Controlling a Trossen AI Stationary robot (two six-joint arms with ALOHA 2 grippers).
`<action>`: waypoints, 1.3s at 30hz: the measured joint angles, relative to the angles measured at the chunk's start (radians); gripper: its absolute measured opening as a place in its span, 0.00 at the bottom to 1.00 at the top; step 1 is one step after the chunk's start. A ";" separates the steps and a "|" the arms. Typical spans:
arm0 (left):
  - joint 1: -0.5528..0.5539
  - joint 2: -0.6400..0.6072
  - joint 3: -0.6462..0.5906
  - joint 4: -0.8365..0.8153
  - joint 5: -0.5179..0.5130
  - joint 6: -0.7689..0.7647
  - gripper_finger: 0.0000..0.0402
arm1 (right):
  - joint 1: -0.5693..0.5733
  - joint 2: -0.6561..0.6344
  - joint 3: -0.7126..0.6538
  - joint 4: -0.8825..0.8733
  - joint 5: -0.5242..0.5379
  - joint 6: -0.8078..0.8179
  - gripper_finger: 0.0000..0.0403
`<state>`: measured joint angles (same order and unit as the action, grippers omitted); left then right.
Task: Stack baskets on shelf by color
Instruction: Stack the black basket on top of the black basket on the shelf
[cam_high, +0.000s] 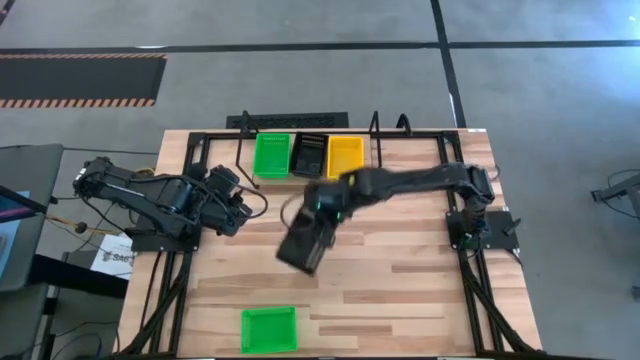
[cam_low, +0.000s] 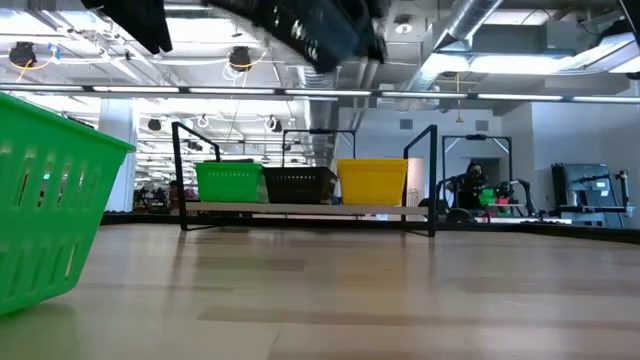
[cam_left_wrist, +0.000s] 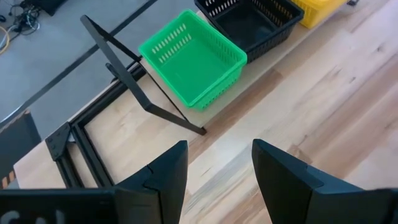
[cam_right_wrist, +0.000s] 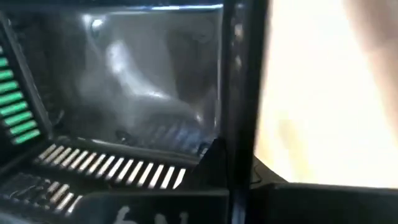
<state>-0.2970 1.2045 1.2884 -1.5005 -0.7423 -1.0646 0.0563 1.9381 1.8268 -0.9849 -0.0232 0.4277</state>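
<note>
While right gripper (cam_high: 322, 212) pinches black basket's (cam_high: 303, 245) rim mid-table, carry level (tilt risks slipping) onto black basket on shelf (cam_high: 310, 156); left gripper (cam_left_wrist: 216, 168) spread, parked left.

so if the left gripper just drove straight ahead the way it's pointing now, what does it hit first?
Probably the green basket on the shelf. The left gripper, open, points over bare table toward it; a black shelf leg stands just beside that line. Depth is unclear.

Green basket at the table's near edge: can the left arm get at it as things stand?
Probably yes. The left gripper is open and empty, the green basket sits alone on that arm's side, and the right gripper, holding a black basket, is off to the side.
</note>
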 joint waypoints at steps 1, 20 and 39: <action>0.000 0.000 0.000 0.000 0.004 0.007 0.42 | -0.008 -0.001 0.068 -0.062 0.039 -0.028 0.01; 0.000 0.000 0.000 0.004 0.030 -0.053 0.42 | -0.492 -0.088 0.454 -0.338 0.080 -0.519 0.00; 0.000 0.000 0.000 0.011 0.023 -0.225 0.42 | -0.611 0.299 0.455 -0.100 -0.158 -0.885 0.00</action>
<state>-0.2966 1.2041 1.2888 -1.4899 -0.7194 -1.2895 -0.5545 2.2368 2.2822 -1.0852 -0.1808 -0.4574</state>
